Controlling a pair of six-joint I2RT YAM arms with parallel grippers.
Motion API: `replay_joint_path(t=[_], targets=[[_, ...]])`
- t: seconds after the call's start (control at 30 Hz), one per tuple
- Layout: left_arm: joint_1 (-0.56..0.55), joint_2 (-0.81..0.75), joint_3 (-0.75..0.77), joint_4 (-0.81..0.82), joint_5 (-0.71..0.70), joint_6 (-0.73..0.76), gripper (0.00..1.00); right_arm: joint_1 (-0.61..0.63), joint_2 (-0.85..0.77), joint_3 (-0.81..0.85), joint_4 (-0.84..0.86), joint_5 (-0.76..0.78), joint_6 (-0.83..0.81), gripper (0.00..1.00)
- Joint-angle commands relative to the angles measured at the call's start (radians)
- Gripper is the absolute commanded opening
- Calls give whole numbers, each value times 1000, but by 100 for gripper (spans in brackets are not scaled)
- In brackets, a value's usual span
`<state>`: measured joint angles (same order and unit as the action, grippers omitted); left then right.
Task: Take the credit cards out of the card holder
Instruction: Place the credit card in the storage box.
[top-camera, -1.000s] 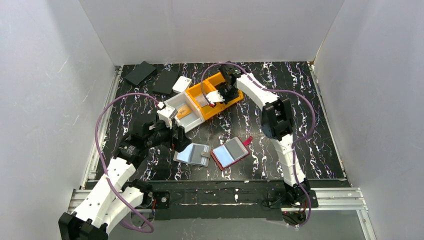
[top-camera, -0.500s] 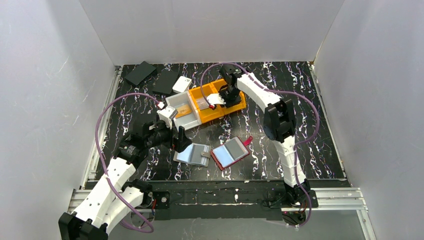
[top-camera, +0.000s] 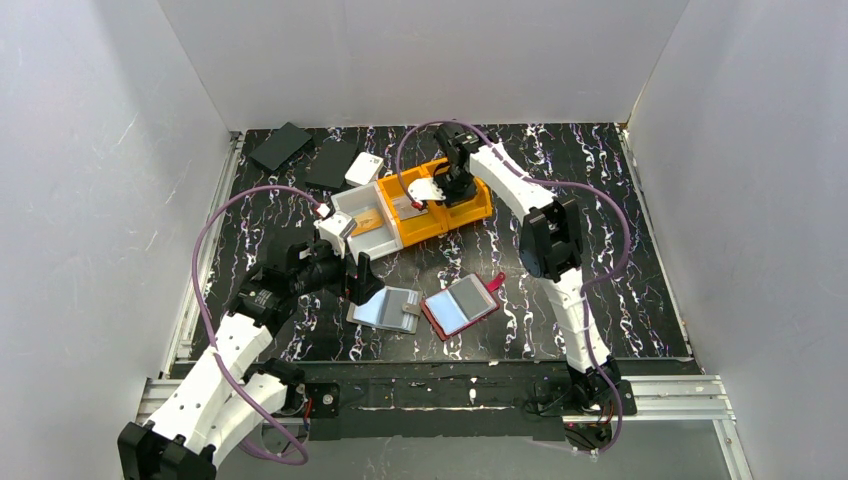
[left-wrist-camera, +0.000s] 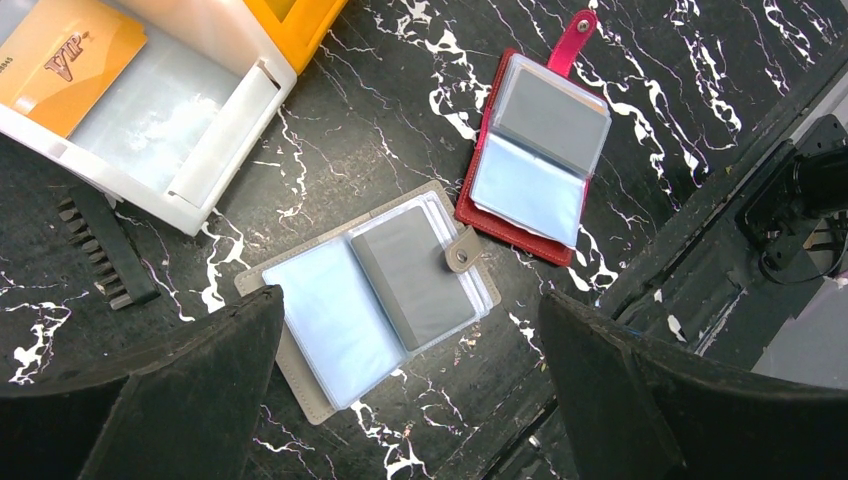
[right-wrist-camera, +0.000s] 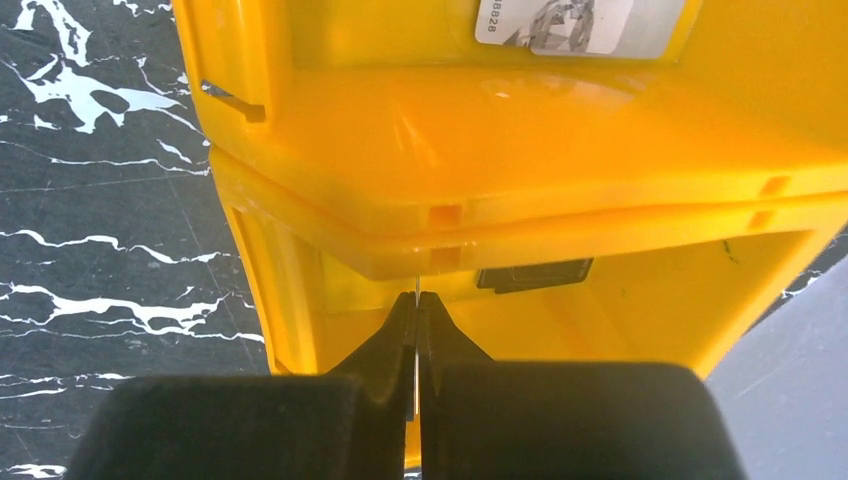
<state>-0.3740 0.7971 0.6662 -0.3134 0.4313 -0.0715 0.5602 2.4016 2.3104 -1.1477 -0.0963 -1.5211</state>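
A grey card holder (top-camera: 388, 308) lies open on the table, also in the left wrist view (left-wrist-camera: 380, 285). A red card holder (top-camera: 460, 306) lies open to its right (left-wrist-camera: 535, 160). My left gripper (top-camera: 358, 282) is open and empty above the grey holder (left-wrist-camera: 408, 305). My right gripper (top-camera: 432, 190) is over the orange tray (top-camera: 470, 212). It is shut on a thin card seen edge-on between the jaws (right-wrist-camera: 416, 300). Another card (right-wrist-camera: 580, 25) lies in the tray's far compartment. An orange VIP card (left-wrist-camera: 70, 55) lies in the white tray (top-camera: 350, 202).
Two black cases (top-camera: 280, 146) (top-camera: 332, 163) and a small white box (top-camera: 364, 168) sit at the back left. A black bit strip (left-wrist-camera: 105, 250) lies beside the white tray. The table's front edge and rail run just below the holders.
My right gripper has moved a little back and left over the orange tray, still shut on the card. The orange tray has turned slightly. The left arm has barely moved.
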Motion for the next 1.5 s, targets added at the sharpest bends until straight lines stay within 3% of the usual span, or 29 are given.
replay_joint_path(t=[0.0,0.7,1.0,1.2,1.47], targets=[[7,1,-5,13,18,16,98,-3,20,47,-18,-8,-9,3],[8,10,-7,13,18,14,98,-9,62,31,146,45,1,17],[9,9,-7,13,18,15,98,-13,42,-4,245,80,23,32],[9,7,-6,11,17,15,98,-13,6,-82,434,148,72,46],[9,2,-6,10,15,13,98,-13,-29,-118,559,177,114,52]])
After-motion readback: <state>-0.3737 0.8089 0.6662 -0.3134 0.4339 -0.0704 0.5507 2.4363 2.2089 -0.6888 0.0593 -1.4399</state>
